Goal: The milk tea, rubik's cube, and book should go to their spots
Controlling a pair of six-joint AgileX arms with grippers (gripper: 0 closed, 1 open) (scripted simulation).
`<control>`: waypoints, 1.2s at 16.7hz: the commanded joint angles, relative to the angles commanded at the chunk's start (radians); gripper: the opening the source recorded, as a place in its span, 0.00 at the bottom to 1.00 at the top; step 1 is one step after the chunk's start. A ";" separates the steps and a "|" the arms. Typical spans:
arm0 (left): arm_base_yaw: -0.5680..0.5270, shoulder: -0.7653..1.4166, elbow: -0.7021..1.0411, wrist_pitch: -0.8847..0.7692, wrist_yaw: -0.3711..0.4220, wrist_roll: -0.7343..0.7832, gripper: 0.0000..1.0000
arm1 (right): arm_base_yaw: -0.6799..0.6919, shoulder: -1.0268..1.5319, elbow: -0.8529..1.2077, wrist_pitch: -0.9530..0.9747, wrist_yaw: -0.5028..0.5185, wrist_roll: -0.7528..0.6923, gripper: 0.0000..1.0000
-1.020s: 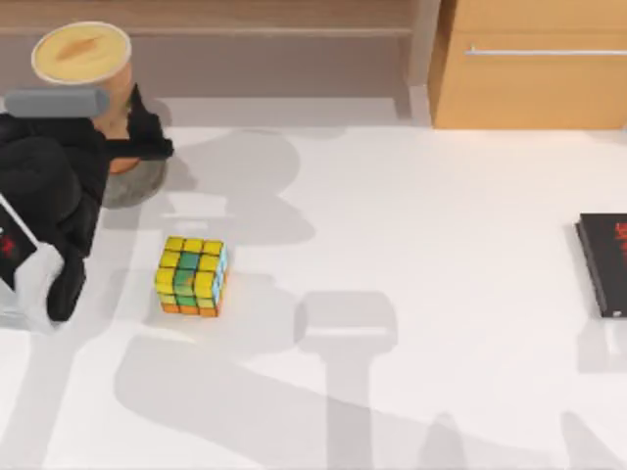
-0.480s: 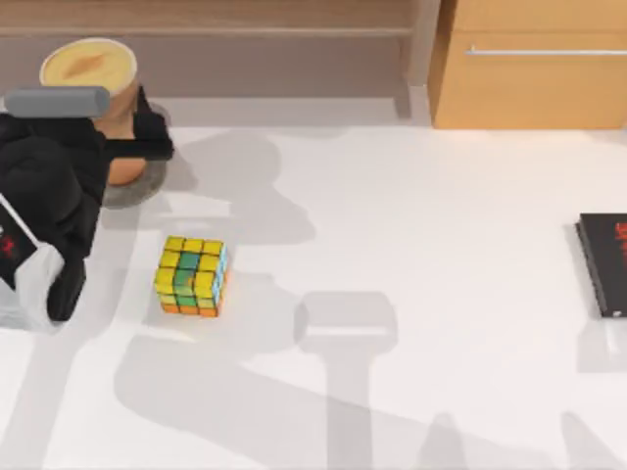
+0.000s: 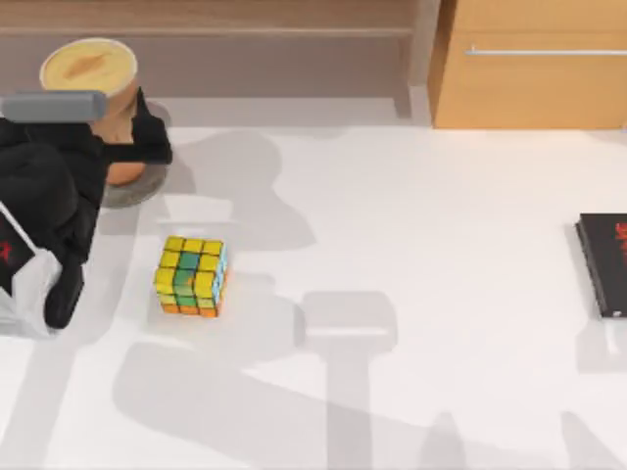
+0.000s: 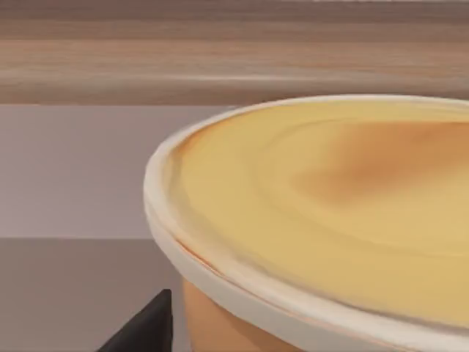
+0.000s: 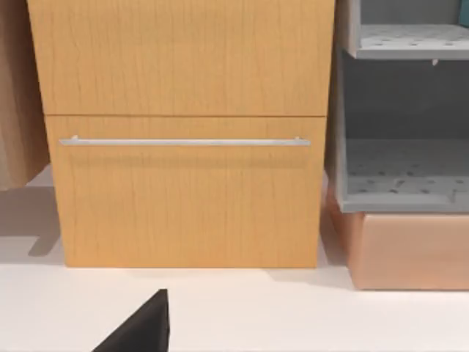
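White tabletop below a wooden cabinet (image 3: 529, 69): at far left the left gripper (image 3: 113, 147), fingers open around the milk tea (image 3: 90, 70), has released it on a grey coaster (image 3: 132, 186); backing the gripper away comes next, well clear of the rubik's cube (image 3: 191, 276).

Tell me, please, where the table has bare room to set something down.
The broad white stretch between the rubik's cube and the black book is free. It is crowded at the left, where the left pincer is open beside the milk tea.
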 joint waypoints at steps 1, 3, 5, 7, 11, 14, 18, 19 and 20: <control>-0.001 -0.008 -0.021 0.012 -0.002 0.000 1.00 | 0.000 0.000 0.000 0.000 0.000 0.000 1.00; -0.005 -0.021 -0.066 0.037 -0.005 0.001 1.00 | 0.000 0.000 0.000 0.000 0.000 0.000 1.00; -0.008 -0.030 -0.095 0.059 -0.009 0.003 1.00 | 0.000 0.000 0.000 0.000 0.000 0.000 1.00; -0.008 -0.032 -0.098 0.061 -0.009 0.003 1.00 | 0.000 0.000 0.000 0.000 0.000 0.000 1.00; -0.003 -0.043 -0.100 0.045 -0.010 -0.001 1.00 | 0.000 0.000 0.000 0.000 0.000 0.000 1.00; -0.010 -0.140 -0.132 -0.026 -0.008 -0.002 1.00 | 0.000 0.000 0.000 0.000 0.000 0.000 1.00; -0.009 -0.284 -0.172 -0.119 -0.020 0.004 1.00 | 0.000 0.000 0.000 0.000 0.000 0.000 1.00; -0.010 -0.296 -0.176 -0.128 -0.020 0.004 1.00 | 0.000 0.000 0.000 0.000 0.000 0.000 1.00; -0.011 -0.297 -0.176 -0.130 -0.020 0.005 1.00 | 0.000 0.000 0.000 0.000 0.000 0.000 1.00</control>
